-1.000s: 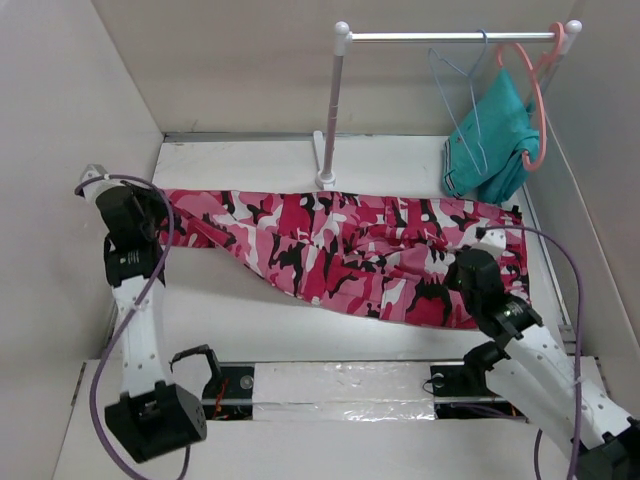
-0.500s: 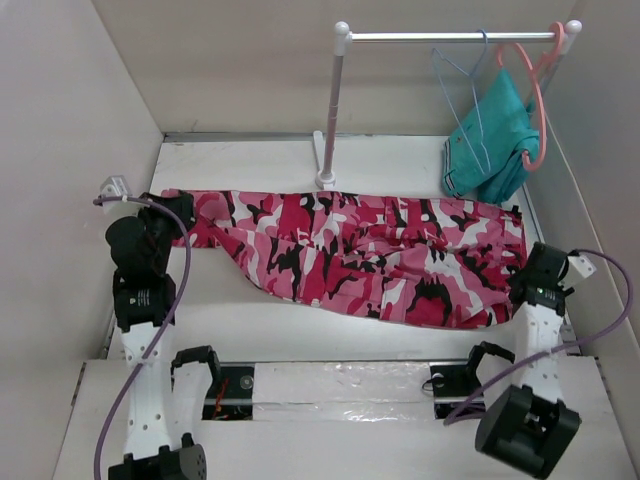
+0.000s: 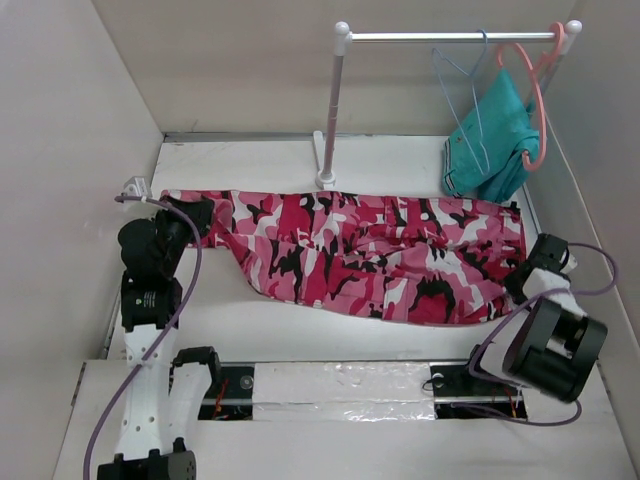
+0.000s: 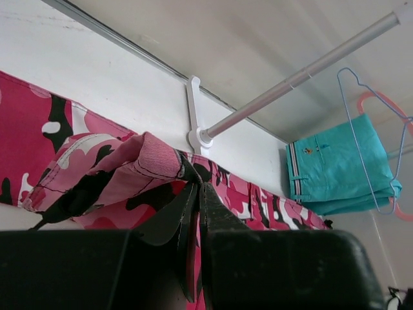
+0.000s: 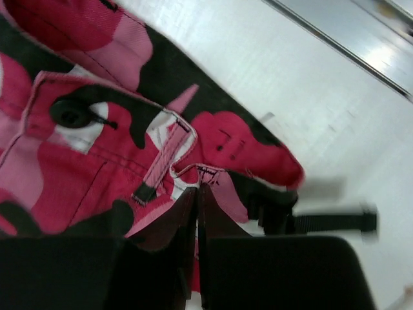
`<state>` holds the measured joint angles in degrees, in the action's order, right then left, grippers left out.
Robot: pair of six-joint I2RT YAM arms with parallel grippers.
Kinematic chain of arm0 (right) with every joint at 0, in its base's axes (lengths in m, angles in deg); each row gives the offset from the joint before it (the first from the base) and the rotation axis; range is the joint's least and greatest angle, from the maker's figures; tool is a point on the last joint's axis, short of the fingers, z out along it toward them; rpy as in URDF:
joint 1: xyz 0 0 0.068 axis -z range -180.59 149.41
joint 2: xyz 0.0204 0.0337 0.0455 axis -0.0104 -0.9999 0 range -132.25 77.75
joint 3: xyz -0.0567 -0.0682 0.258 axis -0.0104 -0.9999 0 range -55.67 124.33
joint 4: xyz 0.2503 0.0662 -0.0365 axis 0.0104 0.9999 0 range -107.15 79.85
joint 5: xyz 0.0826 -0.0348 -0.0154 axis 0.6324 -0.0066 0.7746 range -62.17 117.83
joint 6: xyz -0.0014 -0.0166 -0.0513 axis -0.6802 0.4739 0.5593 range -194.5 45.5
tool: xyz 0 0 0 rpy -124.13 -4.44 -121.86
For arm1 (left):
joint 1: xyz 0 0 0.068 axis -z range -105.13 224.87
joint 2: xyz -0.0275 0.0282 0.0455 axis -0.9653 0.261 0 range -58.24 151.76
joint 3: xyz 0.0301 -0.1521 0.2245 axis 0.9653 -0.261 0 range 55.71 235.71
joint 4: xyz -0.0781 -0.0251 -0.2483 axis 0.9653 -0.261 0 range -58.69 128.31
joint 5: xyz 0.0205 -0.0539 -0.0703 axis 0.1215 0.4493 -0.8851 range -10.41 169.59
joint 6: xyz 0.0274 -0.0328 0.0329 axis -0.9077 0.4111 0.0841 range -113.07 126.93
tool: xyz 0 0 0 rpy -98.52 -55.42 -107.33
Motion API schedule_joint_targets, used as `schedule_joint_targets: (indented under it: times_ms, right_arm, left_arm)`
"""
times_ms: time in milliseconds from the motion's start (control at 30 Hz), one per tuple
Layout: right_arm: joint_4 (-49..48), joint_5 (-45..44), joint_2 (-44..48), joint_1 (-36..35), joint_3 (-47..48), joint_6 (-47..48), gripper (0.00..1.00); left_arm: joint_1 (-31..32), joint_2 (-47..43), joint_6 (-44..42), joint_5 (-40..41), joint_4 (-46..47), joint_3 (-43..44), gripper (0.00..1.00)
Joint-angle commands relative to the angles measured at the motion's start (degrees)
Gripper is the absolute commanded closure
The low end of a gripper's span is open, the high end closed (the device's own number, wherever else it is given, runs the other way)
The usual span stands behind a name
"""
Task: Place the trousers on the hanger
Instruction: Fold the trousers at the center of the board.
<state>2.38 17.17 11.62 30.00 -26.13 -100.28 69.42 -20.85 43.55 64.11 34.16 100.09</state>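
Observation:
The camouflage trousers [image 3: 360,250] lie spread across the table from left to right. My left gripper [image 3: 192,218] is shut on the trousers' left end, with a fold of cloth [image 4: 129,171] pinched between its fingers. My right gripper [image 3: 525,275] is shut on the waistband at the right end, near the belt loop and button [image 5: 187,174]. The light-blue wire hanger [image 3: 462,100] hangs by its hook from the rail at the back right and also shows in the left wrist view [image 4: 368,135].
A rail on a white stand [image 3: 330,120] rises at the back middle. A salmon-pink hanger [image 3: 535,100] carrying a teal garment [image 3: 490,140] hangs at the rail's right end. Walls close in on left, back and right.
The right arm has swung outward and pulled back toward its base, and the left arm has moved slightly inward, while holding the trousers' ends. The left end of the trousers has shifted slightly right.

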Motion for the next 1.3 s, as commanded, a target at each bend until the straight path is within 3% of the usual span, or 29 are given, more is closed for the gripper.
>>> schedule_joint_targets:
  times_ms: [0,100,133,200,267,433,533,700,767,833,967,1000,1267]
  right_arm:
    - [-11.69,7.83,-8.47,0.79,6.48,5.12,0.96]
    - [-11.71,10.21,-14.37,0.79,11.32,8.28,0.84]
    - [-11.62,10.22,-13.42,0.79,11.85,9.25,0.57]
    - [-11.44,8.99,-10.70,1.40,11.33,9.69,0.38]
    - [-12.05,8.90,-7.54,3.33,10.46,11.18,0.30]
    - [-4.77,7.15,4.23,8.43,7.39,10.05,0.30]
    - [-2.92,4.07,14.57,11.07,1.60,6.71,0.39]
    - [0.15,8.53,19.55,15.63,-1.76,5.21,0.81]
    - [0.25,12.13,15.78,16.26,-2.29,4.69,0.88]
    - [0.07,13.11,13.14,16.26,-2.47,4.69,0.86]
    - [-2.73,14.43,11.72,17.57,-5.10,3.11,0.57]
    - [-4.48,15.13,11.90,17.58,-6.59,2.67,0.55]
    - [-4.94,16.98,8.65,18.19,-5.46,1.35,0.50]
  left_arm:
    - [-0.17,0.49,-0.67,-2.62,3.79,-0.43,1.00]
    - [-0.70,1.19,-0.67,-2.88,3.62,-0.26,1.00]
    - [-0.70,1.63,-0.41,-3.06,3.79,-0.61,1.00]
    - [-1.31,1.90,-0.15,-3.93,3.88,-1.22,1.00]
    - [-1.31,1.99,0.46,-4.46,5.53,-1.92,1.00]
    - [-0.79,1.90,0.29,-4.29,5.37,-1.67,1.00]
    - [0.53,1.99,0.29,-4.20,5.37,-1.40,1.00]
    - [1.06,1.64,0.47,-4.73,5.72,-1.66,1.00]
    - [1.06,1.55,0.47,-4.73,5.72,-1.84,1.00]
    - [1.06,1.29,0.38,-4.82,5.55,-1.84,1.00]
    - [1.06,1.37,0.29,-4.73,5.55,-1.75,1.00]
    - [1.06,1.55,0.29,-4.82,5.55,-1.75,1.00]
    - [-0.08,1.99,0.82,-5.52,6.16,-2.28,1.00]
